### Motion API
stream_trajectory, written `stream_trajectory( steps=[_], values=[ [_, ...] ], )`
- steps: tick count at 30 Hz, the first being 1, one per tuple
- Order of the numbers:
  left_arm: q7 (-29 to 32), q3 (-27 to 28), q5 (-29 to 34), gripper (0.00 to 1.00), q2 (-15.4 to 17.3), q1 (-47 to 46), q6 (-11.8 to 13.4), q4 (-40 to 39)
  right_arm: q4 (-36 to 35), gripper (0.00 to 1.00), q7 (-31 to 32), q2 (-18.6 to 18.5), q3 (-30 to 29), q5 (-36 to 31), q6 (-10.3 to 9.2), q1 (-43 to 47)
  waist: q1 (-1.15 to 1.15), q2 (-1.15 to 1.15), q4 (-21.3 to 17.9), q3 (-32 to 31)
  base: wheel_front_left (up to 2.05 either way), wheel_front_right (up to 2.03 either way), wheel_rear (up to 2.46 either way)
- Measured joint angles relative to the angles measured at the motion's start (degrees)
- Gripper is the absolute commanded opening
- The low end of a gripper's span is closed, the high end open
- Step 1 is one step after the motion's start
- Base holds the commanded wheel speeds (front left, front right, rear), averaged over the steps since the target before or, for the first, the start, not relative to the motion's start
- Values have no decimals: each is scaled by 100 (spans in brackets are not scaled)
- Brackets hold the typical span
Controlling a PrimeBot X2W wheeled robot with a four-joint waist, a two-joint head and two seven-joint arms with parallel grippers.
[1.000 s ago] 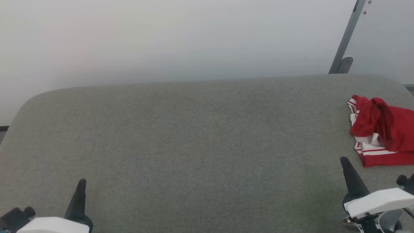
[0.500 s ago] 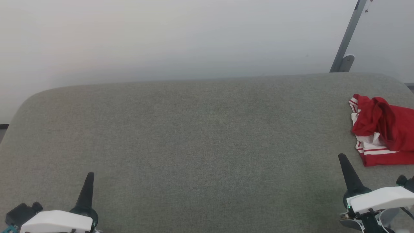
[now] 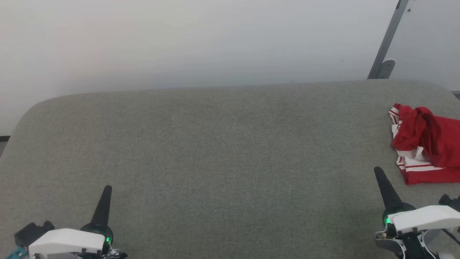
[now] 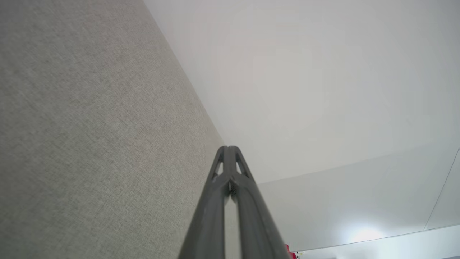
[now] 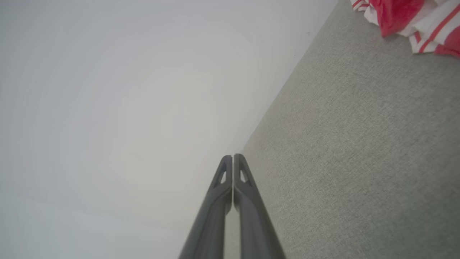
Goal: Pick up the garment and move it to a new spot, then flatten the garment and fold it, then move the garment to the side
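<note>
Red garment (image 3: 427,142) unmoved; left end effector (image 3: 107,187) and right end effector (image 3: 376,169), closed empty, advanced.

The grey fabric-covered desk (image 3: 230,144) offers a wide open stretch between the left claw (image 3: 107,187) and the right claw (image 3: 377,169), running forward to its far edge, where a pale wall (image 3: 179,43) closes it off. The crumpled red-and-white garment (image 3: 426,144) lies in a heap at the desk's right edge, ahead and to the right of the right claw, with bare fabric between them. A slanted grey metal bar (image 3: 388,39) rises behind the far right corner.
</note>
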Motion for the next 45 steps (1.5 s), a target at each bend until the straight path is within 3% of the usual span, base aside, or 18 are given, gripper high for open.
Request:
stream_trajectory(
  steps=[45],
  values=[
    [539, 200, -1210, 0, -633, -476, -134, 105, 194, 0, 103, 111, 38, 1945, 0, -248, 0, 0, 41, 126, 0, 0, 0]
  ],
)
